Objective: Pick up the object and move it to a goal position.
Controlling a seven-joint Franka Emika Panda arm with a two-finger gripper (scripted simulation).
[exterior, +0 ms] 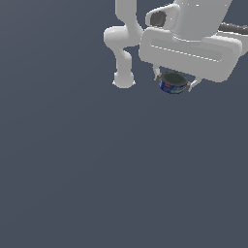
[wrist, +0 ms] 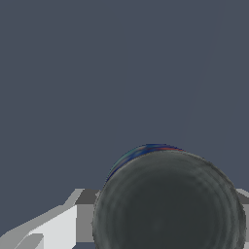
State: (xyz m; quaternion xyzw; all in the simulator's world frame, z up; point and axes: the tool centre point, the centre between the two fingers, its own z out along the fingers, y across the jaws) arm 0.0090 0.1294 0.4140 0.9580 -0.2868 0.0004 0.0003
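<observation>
The can (exterior: 173, 83) is small, squat and round, with a dark top and a blue label with red-white marks. It sits between the two fingers of my gripper (exterior: 174, 83), just under the white hand, in the upper right of the exterior view. The fingers (exterior: 158, 75) press its sides, so the gripper is shut on it. In the wrist view the can's dark top (wrist: 168, 204) fills the near part of the picture, with a sliver of blue label at its edge. One pale finger (wrist: 53, 226) shows beside it.
The arm's white base and links (exterior: 123, 43) stand to the exterior view's left of the hand. A plain dark grey floor (exterior: 97, 169) lies all around.
</observation>
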